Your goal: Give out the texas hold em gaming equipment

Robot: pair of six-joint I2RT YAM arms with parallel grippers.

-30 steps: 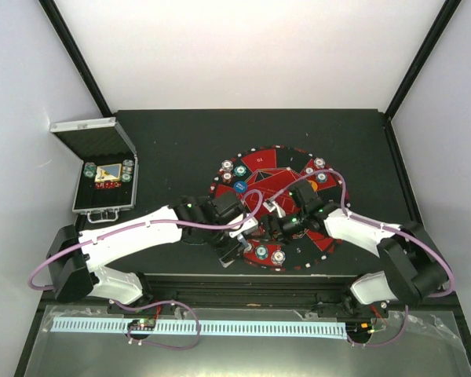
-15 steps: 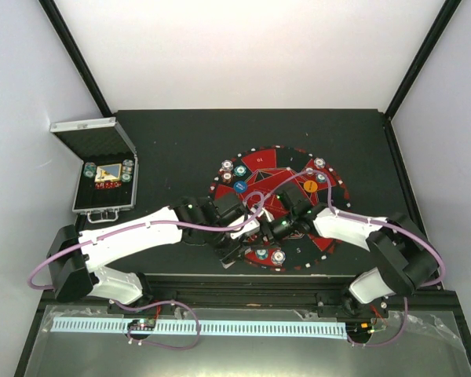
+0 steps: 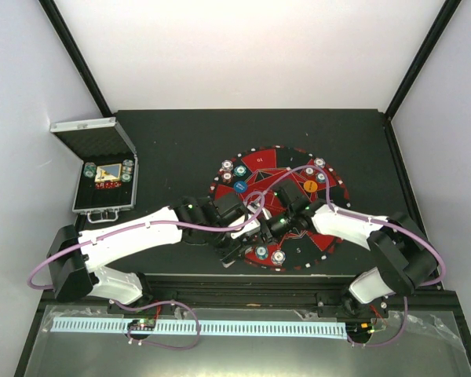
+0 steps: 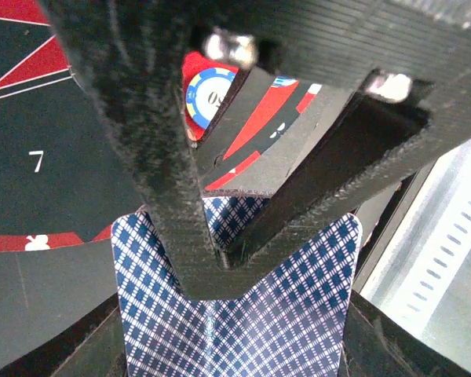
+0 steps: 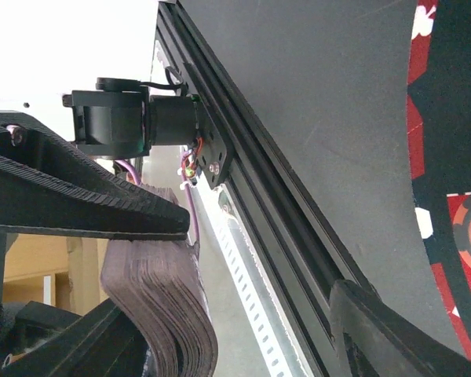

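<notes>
Black table [image 3: 165, 141] runs back to white walls, with open room across its far half and down the right side; a black rail [image 3: 243, 281] closes off the near edge. Mat [image 3: 261, 161] lies at centre, its near rim close to the rail. Both arms crowd over that near part, and a purple cable [image 3: 298, 174] loops above them.

Left gripper [image 4: 220, 263] sits at the mat's near-left rim, its fingers clamped on the cards [image 4: 235, 330] — a thick deck with blue diamond backs. Right gripper [image 5: 228, 342] comes in from the right, just beside it. Its fingers [image 5: 377, 322] stand apart with the deck's edge between them; whether either one touches the deck I cannot tell.

Chips [image 3: 234, 168] stand in small stacks at the mat's far-left rim, with more at the far-right rim and two at the near rim under the arms. Blue button [image 3: 239, 186] lies just near of the far-left stacks, and orange button [image 3: 309, 186] lies beside the far-right ones.

Case [image 3: 102, 129] stands open at far left, well apart from the mat, with its lid raised. More chips sit at the left and right of its tray — between them is a yellowish patch too small to make out.
</notes>
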